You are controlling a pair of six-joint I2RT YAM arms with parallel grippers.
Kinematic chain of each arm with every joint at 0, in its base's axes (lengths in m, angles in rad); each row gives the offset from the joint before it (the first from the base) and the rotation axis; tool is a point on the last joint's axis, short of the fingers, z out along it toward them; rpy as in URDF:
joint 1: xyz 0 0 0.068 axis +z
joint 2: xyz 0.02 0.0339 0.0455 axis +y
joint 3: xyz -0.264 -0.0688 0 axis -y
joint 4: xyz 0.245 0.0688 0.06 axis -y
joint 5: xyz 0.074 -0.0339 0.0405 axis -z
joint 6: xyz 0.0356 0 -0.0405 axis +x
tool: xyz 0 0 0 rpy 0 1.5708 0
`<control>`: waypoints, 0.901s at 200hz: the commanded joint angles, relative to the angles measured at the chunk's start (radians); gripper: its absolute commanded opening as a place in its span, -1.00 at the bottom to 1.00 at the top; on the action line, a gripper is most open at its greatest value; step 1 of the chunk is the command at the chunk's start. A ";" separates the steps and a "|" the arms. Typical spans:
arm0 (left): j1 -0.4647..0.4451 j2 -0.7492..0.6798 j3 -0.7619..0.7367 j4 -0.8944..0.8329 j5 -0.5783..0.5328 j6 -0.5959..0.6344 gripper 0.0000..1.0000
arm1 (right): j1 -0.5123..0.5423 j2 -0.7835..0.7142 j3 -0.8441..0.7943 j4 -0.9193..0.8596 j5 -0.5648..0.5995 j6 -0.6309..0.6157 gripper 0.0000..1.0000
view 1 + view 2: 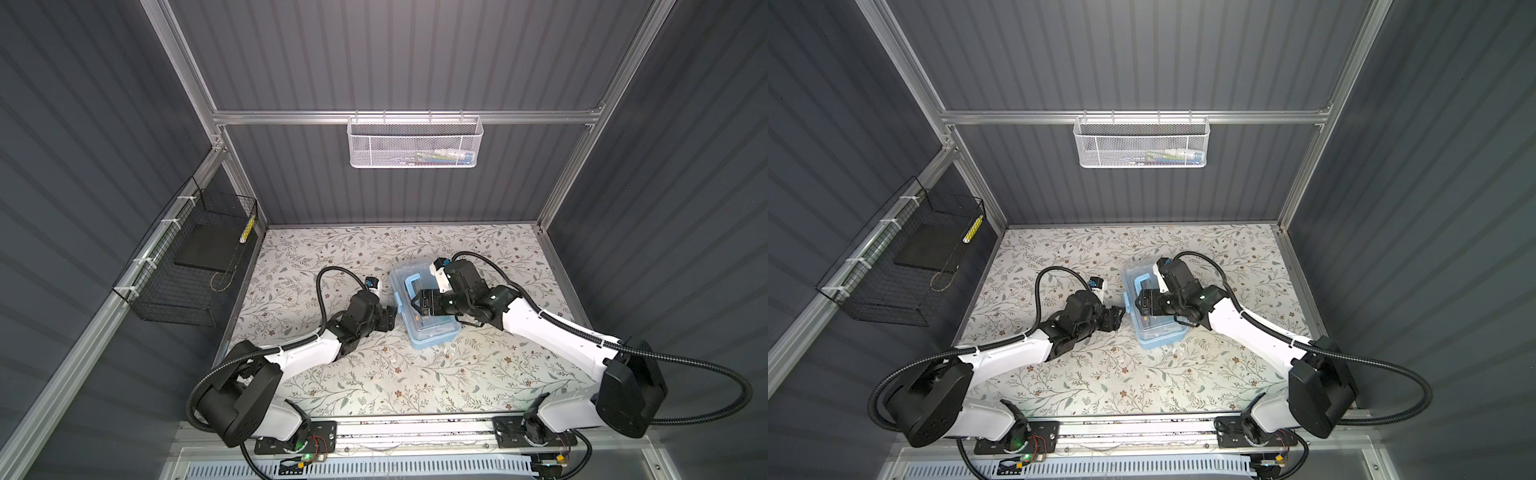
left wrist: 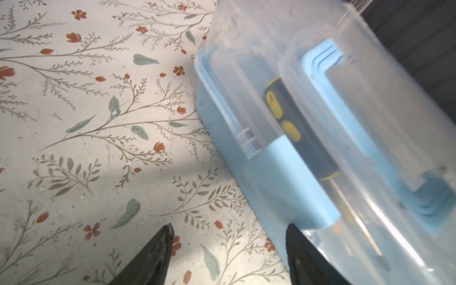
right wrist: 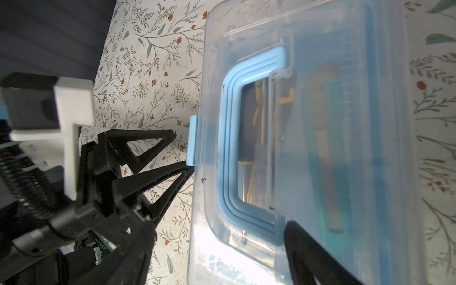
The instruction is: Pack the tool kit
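Note:
The tool kit is a light-blue box with a clear lid that lies down on it and a blue handle. It sits mid-table in both top views. Through the lid I see a black-and-yellow screwdriver and a teal-and-tan tool. My left gripper is open at the box's left side. One of its fingertips touches the blue latch. My right gripper hovers open over the lid's left edge. One of its fingers is on the lid by the handle, the other off the box.
A white mesh basket with a few items hangs on the back rail. A black wire basket holding a dark pad and a yellow stick is fixed to the left wall. The floral table is walled on three sides.

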 commanded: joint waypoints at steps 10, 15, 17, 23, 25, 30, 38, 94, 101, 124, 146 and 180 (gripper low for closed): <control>0.007 0.027 -0.039 0.114 0.098 -0.047 0.49 | -0.003 -0.003 -0.022 0.014 -0.015 0.009 0.68; 0.007 0.040 -0.039 0.124 0.109 -0.050 0.49 | -0.003 -0.004 -0.025 0.015 -0.016 0.009 0.68; 0.006 0.044 -0.039 0.129 0.113 -0.052 0.49 | -0.003 -0.004 -0.025 0.015 -0.017 0.009 0.68; 0.006 0.057 -0.037 0.142 0.125 -0.057 0.49 | -0.002 -0.006 -0.028 0.014 -0.017 0.009 0.68; 0.006 0.061 -0.038 0.145 0.127 -0.059 0.49 | -0.002 -0.007 -0.028 0.014 -0.017 0.009 0.68; 0.006 0.071 -0.038 0.158 0.137 -0.065 0.48 | -0.002 -0.009 -0.031 0.014 -0.017 0.010 0.68; 0.006 0.082 -0.045 0.186 0.150 -0.078 0.48 | -0.002 -0.010 -0.032 0.012 -0.018 0.008 0.68; 0.014 0.040 -0.085 0.250 0.155 -0.108 0.40 | -0.002 -0.027 -0.048 0.014 -0.017 0.008 0.68; 0.016 0.046 -0.082 0.254 0.161 -0.108 0.36 | -0.003 -0.026 -0.048 0.015 -0.019 0.007 0.68; 0.016 0.075 -0.056 0.207 0.195 -0.066 0.04 | -0.002 -0.027 -0.048 0.017 -0.023 0.008 0.67; 0.016 0.075 -0.039 0.076 0.134 -0.017 0.14 | -0.002 -0.033 -0.053 0.016 -0.019 0.005 0.67; 0.015 0.071 -0.056 -0.009 0.077 0.032 0.36 | -0.002 -0.035 -0.047 0.003 -0.012 -0.002 0.68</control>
